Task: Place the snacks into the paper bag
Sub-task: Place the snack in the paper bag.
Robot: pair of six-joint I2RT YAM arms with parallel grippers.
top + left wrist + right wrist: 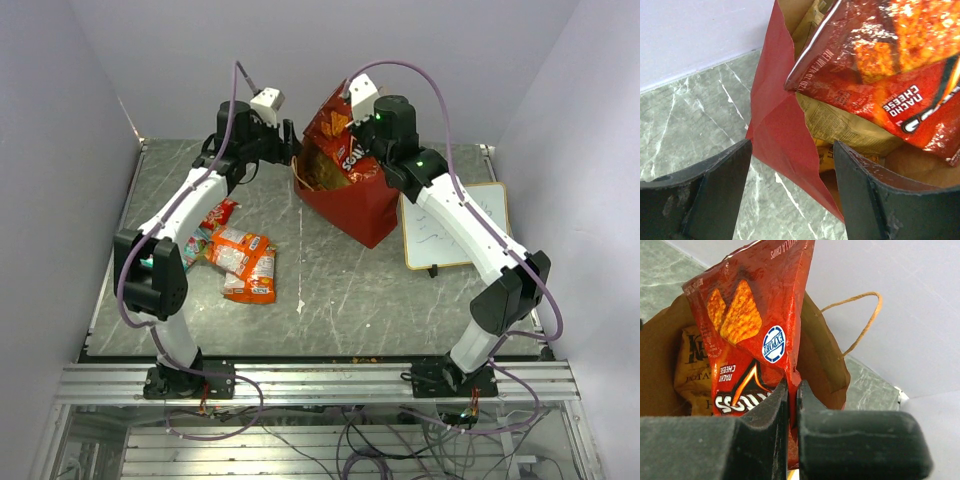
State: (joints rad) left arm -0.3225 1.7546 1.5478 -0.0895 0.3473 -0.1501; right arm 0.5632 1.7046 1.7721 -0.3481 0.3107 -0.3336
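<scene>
Insertion of the chip bag [755,315] was judged to be the step in hand. The right gripper [792,390] was pressed together on the edge of the chip bag and held it upright over the mouth of the paper bag [365,215], which stood toward 12 o'clock on the table [330,290]. The bottom of the chip bag was inside the opening; the top stood well above the rim. A yellow-brown pouch [690,365] already lay inside, at 9 o'clock of the chip bag in the right wrist view. The left gripper [792,147] was spread, with the folded red wall of the paper bag between its fingers [725,180]; no contact with the wall could be confirmed. Several packets [245,260] lay on the table at 8 o'clock of the paper bag, and a whiteboard [455,225] lay at 3 o'clock. To do the step well, the left gripper should close on the wall and steady the mouth before release, since thin paper would likely buckle or tip under a sideways push. The right gripper should lower the chip bag toward the free side, clear of the pouch and of the handle [865,315], and open only once the packet sits below the rim.
</scene>
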